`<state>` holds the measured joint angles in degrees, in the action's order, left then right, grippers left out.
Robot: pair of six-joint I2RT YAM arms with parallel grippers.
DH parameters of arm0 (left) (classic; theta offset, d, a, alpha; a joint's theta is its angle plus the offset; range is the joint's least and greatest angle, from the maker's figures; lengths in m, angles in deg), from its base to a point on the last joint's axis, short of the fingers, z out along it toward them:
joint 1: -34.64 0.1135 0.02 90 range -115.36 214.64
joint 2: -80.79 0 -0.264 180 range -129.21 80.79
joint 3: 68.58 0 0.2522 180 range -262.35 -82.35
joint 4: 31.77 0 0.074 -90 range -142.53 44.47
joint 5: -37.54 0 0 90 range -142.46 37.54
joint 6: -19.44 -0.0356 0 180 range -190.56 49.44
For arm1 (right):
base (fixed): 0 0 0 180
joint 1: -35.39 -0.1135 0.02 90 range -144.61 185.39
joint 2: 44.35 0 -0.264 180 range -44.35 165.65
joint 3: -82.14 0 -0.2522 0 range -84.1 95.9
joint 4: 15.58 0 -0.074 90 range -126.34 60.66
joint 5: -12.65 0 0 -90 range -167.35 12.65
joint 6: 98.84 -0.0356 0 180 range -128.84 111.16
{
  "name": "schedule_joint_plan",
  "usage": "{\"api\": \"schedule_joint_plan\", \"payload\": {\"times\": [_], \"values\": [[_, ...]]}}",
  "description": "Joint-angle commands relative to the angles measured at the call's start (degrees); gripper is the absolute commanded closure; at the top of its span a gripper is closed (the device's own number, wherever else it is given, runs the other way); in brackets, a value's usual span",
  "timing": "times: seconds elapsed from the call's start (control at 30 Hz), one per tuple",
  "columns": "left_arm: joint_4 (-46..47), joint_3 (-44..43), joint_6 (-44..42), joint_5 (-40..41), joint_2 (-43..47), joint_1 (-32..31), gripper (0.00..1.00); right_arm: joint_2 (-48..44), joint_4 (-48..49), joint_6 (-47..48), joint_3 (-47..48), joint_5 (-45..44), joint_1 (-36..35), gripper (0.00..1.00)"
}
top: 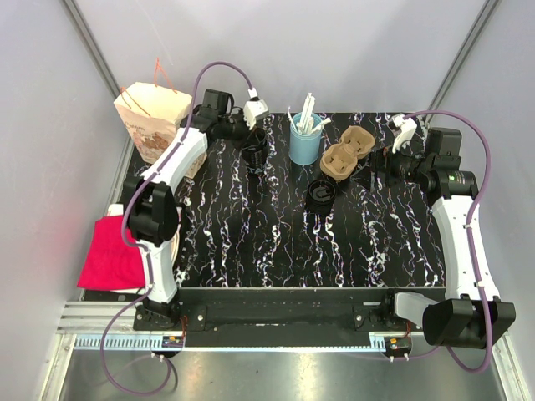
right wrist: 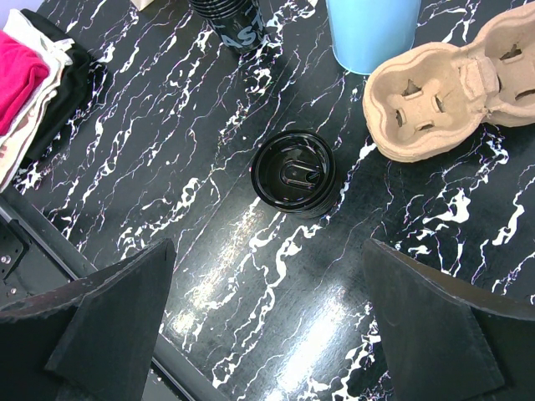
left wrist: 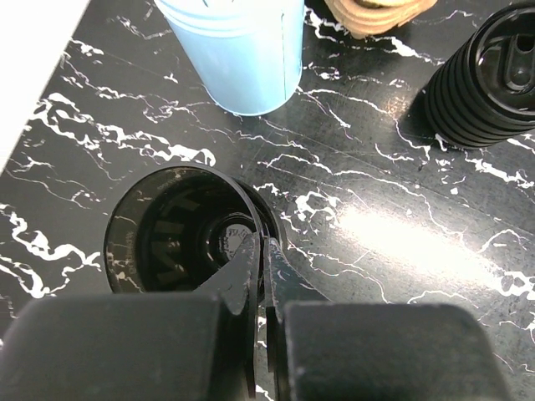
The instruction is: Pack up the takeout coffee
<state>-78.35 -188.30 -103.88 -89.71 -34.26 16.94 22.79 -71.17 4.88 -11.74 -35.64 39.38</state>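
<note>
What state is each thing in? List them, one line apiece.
stack of lids: upright, unheld.
lidless cup: upright, rim apparently pinched by the left gripper.
left gripper: shut on that rim.
right gripper: open, holding nothing.
cup carrier: visible wells empty.
blue cup: upright, holding straws.
paper bag: upright, top open.
</note>
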Motion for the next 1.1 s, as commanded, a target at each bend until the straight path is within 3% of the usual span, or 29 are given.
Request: {"api": "schedule_joint_plan", "payload": {"times": [0.0,1.07], "values": [[2.8,-2.4,0.0,1.0,4.4,-0.5,1.0,-1.6,1.2,0.3,0.2,1.5,-0.3,0.0],[3.4,-9.3,0.0,3.2,9.8,-1.6,1.0,-1.4,1.3,0.3,0.1,1.4,-0.3,0.0]]}}
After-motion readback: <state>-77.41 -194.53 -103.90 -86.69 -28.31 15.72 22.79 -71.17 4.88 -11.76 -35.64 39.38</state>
